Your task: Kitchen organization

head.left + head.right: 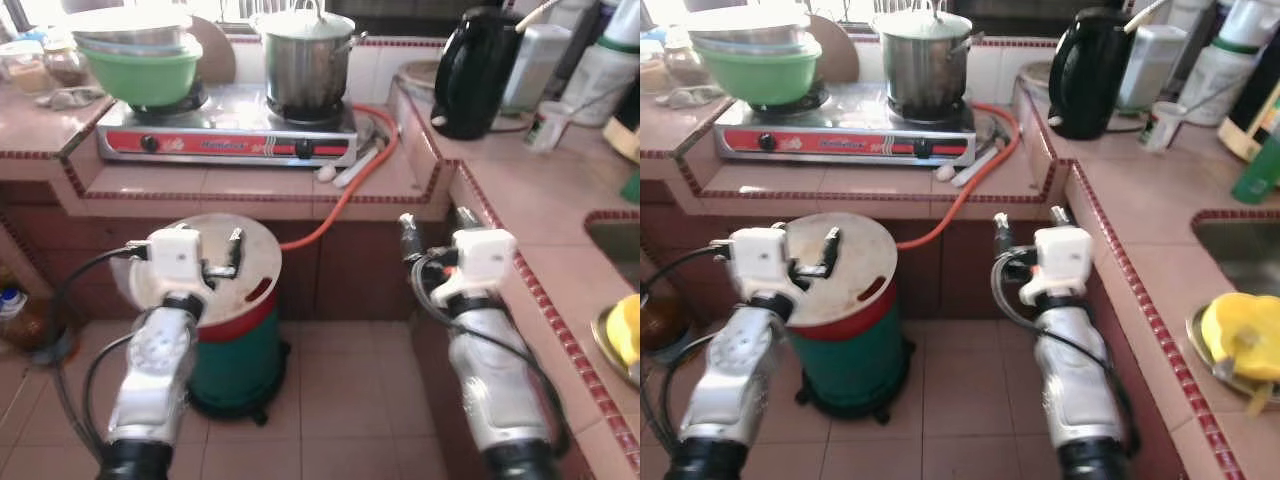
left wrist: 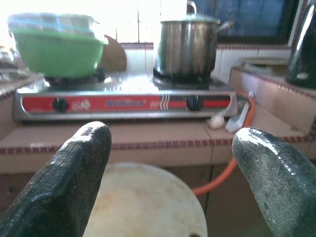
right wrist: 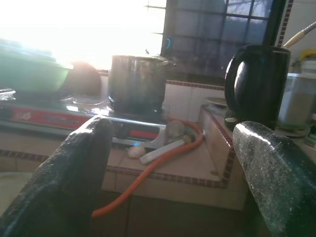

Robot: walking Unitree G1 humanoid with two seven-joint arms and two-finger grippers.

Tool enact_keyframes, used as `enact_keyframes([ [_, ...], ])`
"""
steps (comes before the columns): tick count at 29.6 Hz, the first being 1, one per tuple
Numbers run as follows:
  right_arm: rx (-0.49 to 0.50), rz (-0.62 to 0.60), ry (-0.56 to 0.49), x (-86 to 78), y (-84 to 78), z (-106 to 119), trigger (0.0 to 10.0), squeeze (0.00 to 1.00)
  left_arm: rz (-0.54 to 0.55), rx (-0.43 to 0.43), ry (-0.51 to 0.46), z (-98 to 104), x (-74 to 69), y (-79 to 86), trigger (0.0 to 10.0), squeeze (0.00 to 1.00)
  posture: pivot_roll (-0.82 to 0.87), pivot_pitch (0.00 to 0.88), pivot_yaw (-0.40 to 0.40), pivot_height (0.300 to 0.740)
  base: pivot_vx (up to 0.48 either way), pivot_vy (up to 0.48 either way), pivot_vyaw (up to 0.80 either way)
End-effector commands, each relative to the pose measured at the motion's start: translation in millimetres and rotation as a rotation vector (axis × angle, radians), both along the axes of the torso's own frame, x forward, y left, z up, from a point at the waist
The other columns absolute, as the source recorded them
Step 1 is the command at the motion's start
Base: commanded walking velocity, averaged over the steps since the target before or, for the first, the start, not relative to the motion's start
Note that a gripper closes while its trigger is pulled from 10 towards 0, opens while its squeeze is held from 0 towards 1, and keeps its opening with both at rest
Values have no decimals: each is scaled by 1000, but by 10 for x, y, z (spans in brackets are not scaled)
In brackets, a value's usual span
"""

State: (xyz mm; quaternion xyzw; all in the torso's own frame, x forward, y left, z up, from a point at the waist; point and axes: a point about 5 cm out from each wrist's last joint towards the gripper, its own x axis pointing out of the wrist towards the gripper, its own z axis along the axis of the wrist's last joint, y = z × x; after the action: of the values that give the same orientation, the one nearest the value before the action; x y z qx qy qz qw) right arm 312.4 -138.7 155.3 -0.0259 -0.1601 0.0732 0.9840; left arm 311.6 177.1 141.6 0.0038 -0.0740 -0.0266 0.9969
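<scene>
A two-burner gas stove [image 1: 228, 135] sits on the lower tiled counter. On it stand a green bowl [image 1: 142, 68] with a lidded container stacked in it and a lidded steel pot [image 1: 305, 58]. White utensils [image 1: 352, 165] lie beside the stove, next to an orange gas hose [image 1: 350, 200]. A black kettle [image 1: 472, 72] stands on the higher counter. My left gripper [image 1: 225, 262] is open above the beige lid of a green bin [image 1: 238, 340]. My right gripper [image 1: 436, 228] is open over the floor by the counter's corner, holding nothing.
The higher counter [image 1: 545, 200] runs along my right, with bottles and a cup [image 1: 548, 125] at the back. A sink [image 1: 615, 245] and a yellow object on a plate [image 1: 1240, 335] lie further along it. Jars [image 1: 45, 65] stand at the far left. Tiled floor [image 1: 340, 390] lies between my arms.
</scene>
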Motion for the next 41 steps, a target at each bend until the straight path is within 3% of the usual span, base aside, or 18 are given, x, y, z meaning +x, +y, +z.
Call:
enact_keyframes([
  [1,8,-32,13,-5,-97,-9,10000,0,-17,5,-1,6,2,-63,10000,0,-18,12,5,740,0,0,-775],
  [41,-40,-29,19,-32,-93,-39,10000,0,-61,15,-20,21,-26,-108,10000,0,-25,4,3,740,0,0,-769],
])
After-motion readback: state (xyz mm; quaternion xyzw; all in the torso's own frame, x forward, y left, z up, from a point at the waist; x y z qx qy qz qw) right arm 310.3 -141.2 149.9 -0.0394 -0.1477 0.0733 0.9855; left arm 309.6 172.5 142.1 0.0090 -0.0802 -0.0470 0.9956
